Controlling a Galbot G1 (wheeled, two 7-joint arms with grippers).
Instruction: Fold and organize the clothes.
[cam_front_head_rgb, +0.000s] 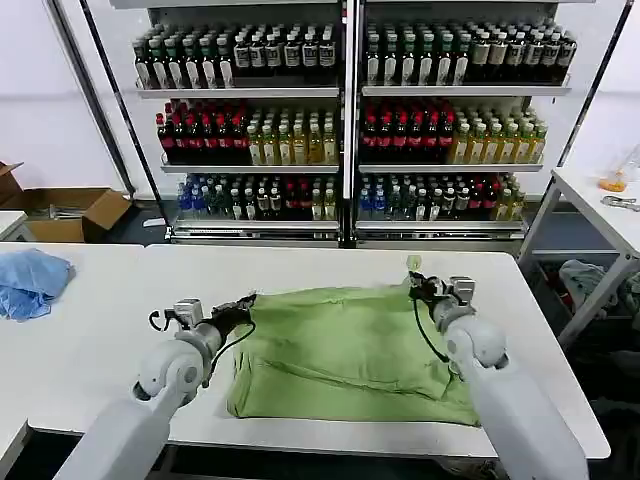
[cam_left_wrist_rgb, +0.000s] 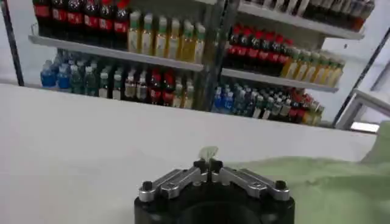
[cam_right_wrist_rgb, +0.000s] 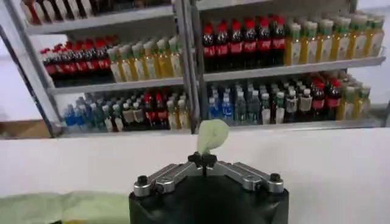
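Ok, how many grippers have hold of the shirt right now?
2. The left gripper pinches the green shirt at its far left corner; the right gripper pinches its far right corner, a tuft of fabric sticking up between its fingers.

Left gripper (cam_front_head_rgb: 247, 305) clamped closed, low, arm extended forward; right gripper (cam_front_head_rgb: 413, 281) likewise pinched closed.

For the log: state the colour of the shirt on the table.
Light green shirt, plain as it lies; best seen in the head view.

Bright, even overhead light, soft shadows on the table (cam_front_head_rgb: 330, 265) — wrist views slightly blurred, shelves (cam_left_wrist_rgb: 183, 61) soft-focus.
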